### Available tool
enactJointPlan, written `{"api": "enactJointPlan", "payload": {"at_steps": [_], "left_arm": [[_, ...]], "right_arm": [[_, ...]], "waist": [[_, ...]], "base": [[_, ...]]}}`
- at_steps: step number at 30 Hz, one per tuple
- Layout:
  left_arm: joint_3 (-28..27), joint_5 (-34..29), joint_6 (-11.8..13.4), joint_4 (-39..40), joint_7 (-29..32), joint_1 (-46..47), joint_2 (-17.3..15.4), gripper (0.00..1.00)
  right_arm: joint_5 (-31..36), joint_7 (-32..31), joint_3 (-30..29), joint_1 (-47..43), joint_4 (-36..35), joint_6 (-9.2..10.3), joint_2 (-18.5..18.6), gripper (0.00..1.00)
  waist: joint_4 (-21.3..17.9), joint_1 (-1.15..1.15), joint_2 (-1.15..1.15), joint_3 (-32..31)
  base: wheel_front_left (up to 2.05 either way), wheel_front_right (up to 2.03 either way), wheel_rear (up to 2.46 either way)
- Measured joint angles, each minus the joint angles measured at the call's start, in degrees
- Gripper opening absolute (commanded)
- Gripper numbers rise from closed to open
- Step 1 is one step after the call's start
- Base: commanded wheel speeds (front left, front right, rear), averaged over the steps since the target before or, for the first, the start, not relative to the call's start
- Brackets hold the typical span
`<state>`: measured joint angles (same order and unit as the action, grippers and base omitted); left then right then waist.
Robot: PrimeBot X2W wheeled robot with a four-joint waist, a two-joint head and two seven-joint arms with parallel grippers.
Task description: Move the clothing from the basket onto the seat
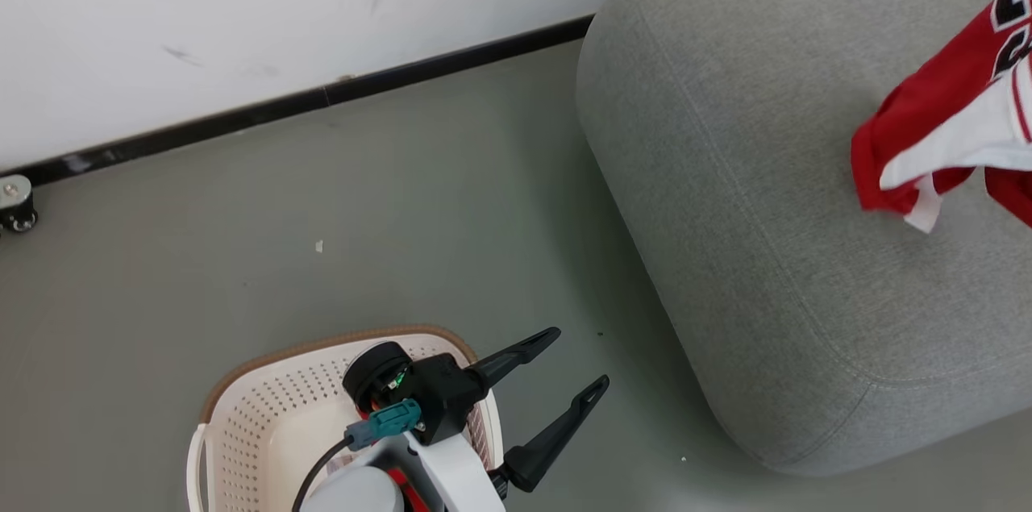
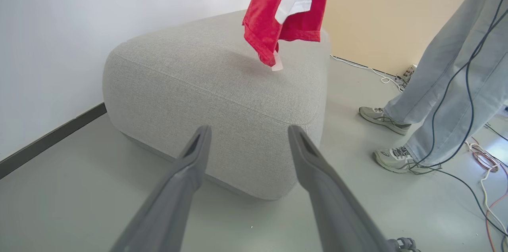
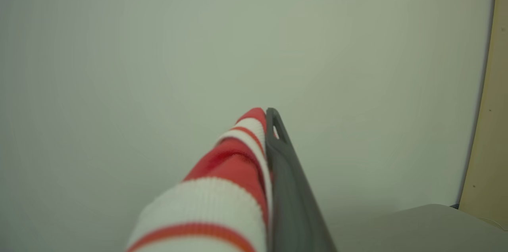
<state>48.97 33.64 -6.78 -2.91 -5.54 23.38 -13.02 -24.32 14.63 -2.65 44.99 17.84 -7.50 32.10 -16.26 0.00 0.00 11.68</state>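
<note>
A red garment with white panels, the clothing point(image 1: 959, 121), hangs in the air above the big grey seat point(image 1: 750, 197); its lower hem dangles just over the cushion point(image 2: 278, 33). In the right wrist view my right gripper point(image 3: 266, 115) is shut on the clothing's red-and-white striped trim point(image 3: 234, 172), which covers one finger. The cream basket point(image 1: 266, 415) with its brown rim sits on the floor at the lower left. My left gripper point(image 1: 576, 359) is open and empty above the basket's right edge, fingers pointing at the seat point(image 2: 222, 81).
A white wall with a black baseboard point(image 1: 322, 97) runs behind the seat. A person's legs and shoes point(image 2: 397, 125) stand right of the seat, with cables point(image 2: 476, 156) trailing over the grey floor. A small caster point(image 1: 16, 206) sits at the far left.
</note>
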Motion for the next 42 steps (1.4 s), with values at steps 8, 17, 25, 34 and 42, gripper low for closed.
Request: {"api": "enactJointPlan", "payload": {"at_steps": [8,17,25,34,42], "left_arm": [[0.0,-0.5,0.0,2.1,1.2,1.1,-1.4,1.00],[-0.5,-0.6,0.0,4.1,2.0,2.2,-2.3,1.00],[-1.1,-1.1,0.0,5.8,2.5,3.5,-3.5,1.00],[-2.0,-1.6,0.0,6.6,3.0,5.8,-4.8,1.00],[-2.1,-2.0,0.0,7.3,3.4,8.1,-5.2,1.00]], "right_arm": [[-1.4,0.0,0.2,5.7,5.2,0.00,4.4,0.00],[-0.6,0.0,2.1,10.7,7.4,0.00,6.2,0.00],[-0.8,0.0,2.0,11.0,14.6,0.00,6.2,0.00],[0.3,-0.4,-0.9,6.6,21.6,0.00,3.4,0.00],[0.1,-2.4,-0.3,6.8,28.2,0.00,3.4,0.00]], "waist": [[1.0,0.00,0.00,3.9],[2.5,0.00,0.00,8.6],[3.6,0.00,0.00,12.7],[4.2,0.00,0.00,16.4],[4.6,0.00,0.00,19.2]], "base": [[0.00,0.00,0.00],[0.00,0.00,0.00],[0.00,0.00,0.00],[0.00,0.00,0.00],[0.00,0.00,0.00]]}}
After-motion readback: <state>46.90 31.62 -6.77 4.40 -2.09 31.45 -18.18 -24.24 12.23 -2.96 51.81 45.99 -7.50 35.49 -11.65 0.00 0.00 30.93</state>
